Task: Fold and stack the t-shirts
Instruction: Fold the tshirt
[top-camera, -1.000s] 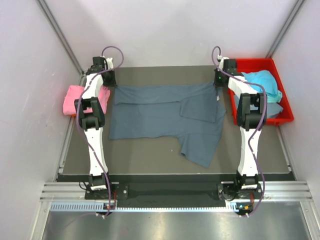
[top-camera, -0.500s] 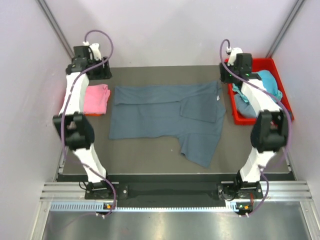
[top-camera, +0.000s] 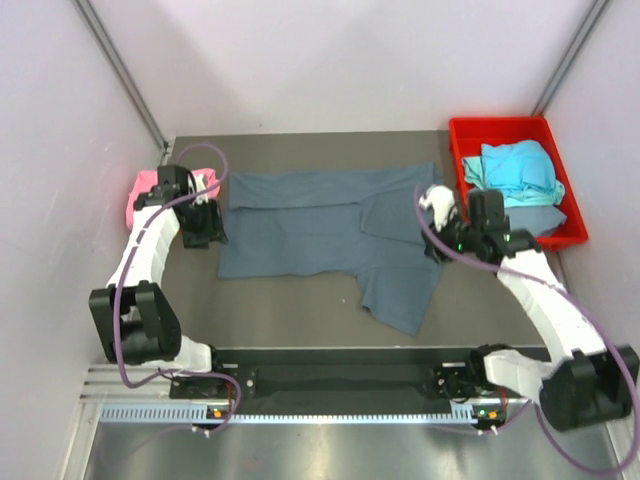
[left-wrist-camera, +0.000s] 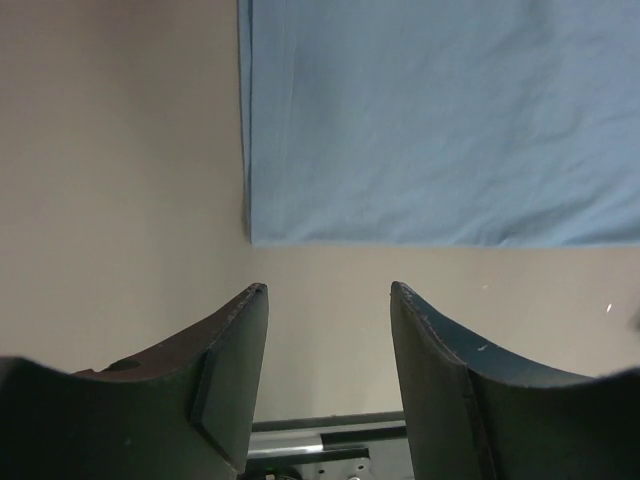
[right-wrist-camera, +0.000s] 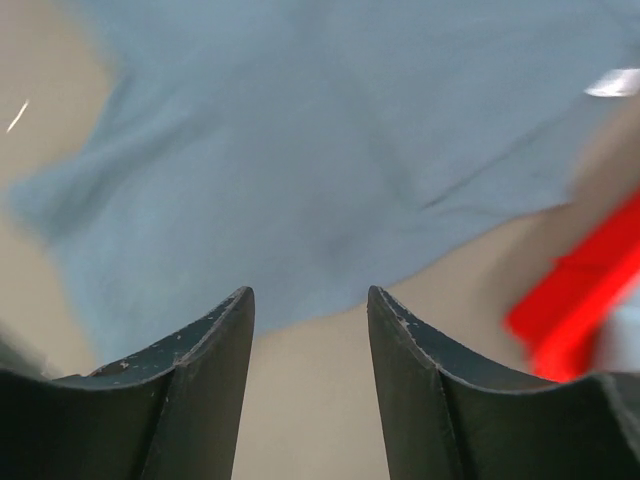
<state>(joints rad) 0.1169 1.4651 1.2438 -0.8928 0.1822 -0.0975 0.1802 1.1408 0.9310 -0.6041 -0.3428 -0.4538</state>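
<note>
A slate-blue t-shirt (top-camera: 330, 235) lies partly folded across the middle of the dark table, one sleeve trailing toward the front. It fills the top of the left wrist view (left-wrist-camera: 440, 120) and of the right wrist view (right-wrist-camera: 330, 150). My left gripper (top-camera: 205, 228) is open and empty over bare table beside the shirt's left edge. My right gripper (top-camera: 440, 235) is open and empty over bare table just off the shirt's right edge. A folded pink shirt (top-camera: 143, 190) lies at the left table edge, partly hidden by my left arm.
A red bin (top-camera: 555, 230) at the back right holds crumpled light-blue and grey shirts (top-camera: 515, 168); a blurred red patch of it shows in the right wrist view (right-wrist-camera: 580, 300). Grey walls close in on both sides. The table's front rail runs along the bottom.
Both arms have swung down from the back corners to the shirt's left and right edges. The shirt has not moved.
</note>
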